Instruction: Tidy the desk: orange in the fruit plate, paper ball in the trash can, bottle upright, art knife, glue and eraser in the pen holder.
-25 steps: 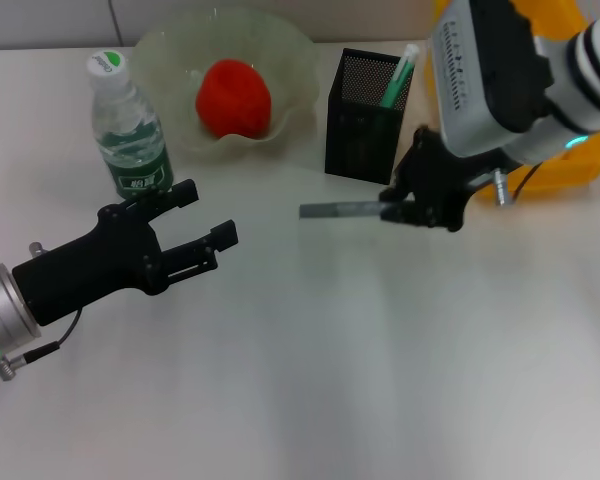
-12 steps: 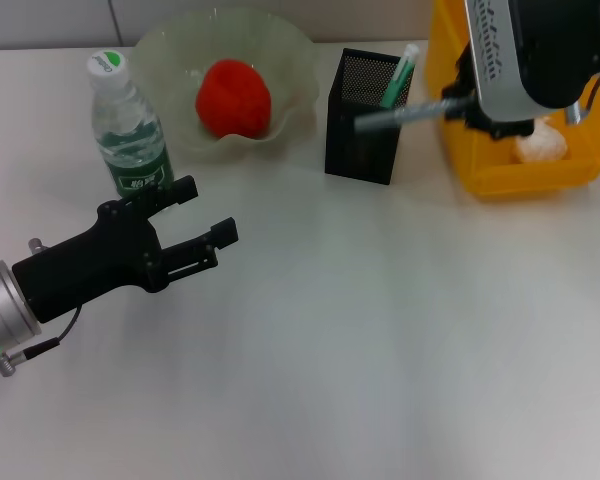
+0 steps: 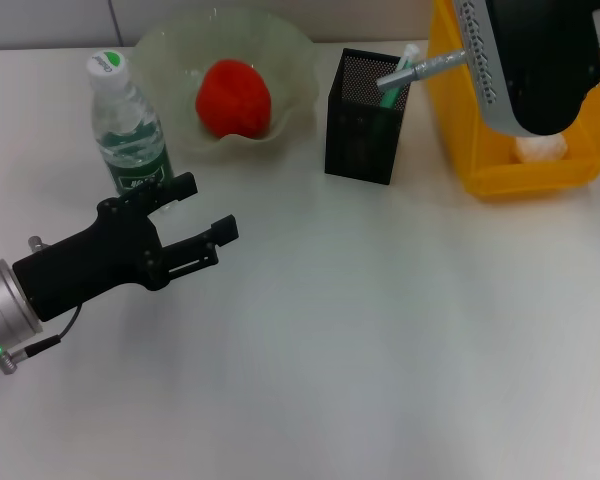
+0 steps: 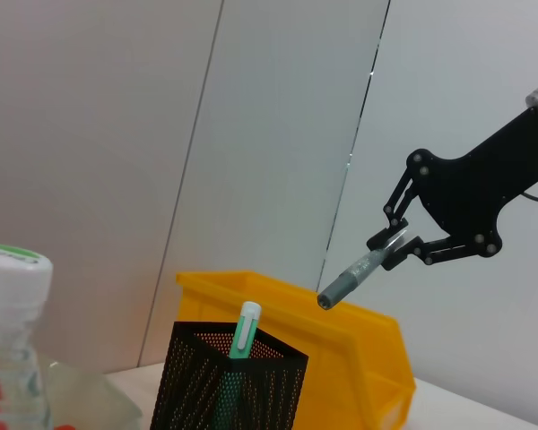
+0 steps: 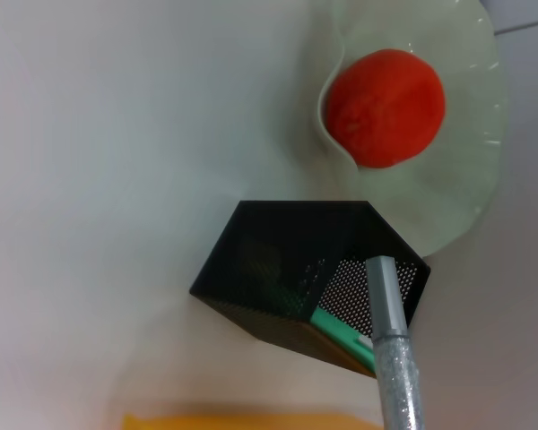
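My right gripper (image 4: 393, 250) is shut on the grey art knife (image 3: 426, 66) and holds it tilted in the air, its tip just above the far right corner of the black mesh pen holder (image 3: 364, 122). The right wrist view shows the knife (image 5: 393, 351) over the holder's opening (image 5: 291, 269). A green-and-white stick (image 3: 399, 78) stands in the holder. The orange (image 3: 234, 96) lies in the glass fruit plate (image 3: 292, 62). The bottle (image 3: 128, 130) stands upright. The paper ball (image 3: 541, 148) lies in the yellow bin (image 3: 480, 172). My left gripper (image 3: 208, 208) is open and empty below the bottle. No eraser shows.
The yellow bin stands right beside the pen holder, under my right arm. The plate and the bottle stand along the table's far edge at the left. White tabletop (image 3: 380, 330) stretches across the front and middle.
My right gripper has lifted the art knife from low over the table, up and back to above the pen holder's far right corner. The left arm has not moved.
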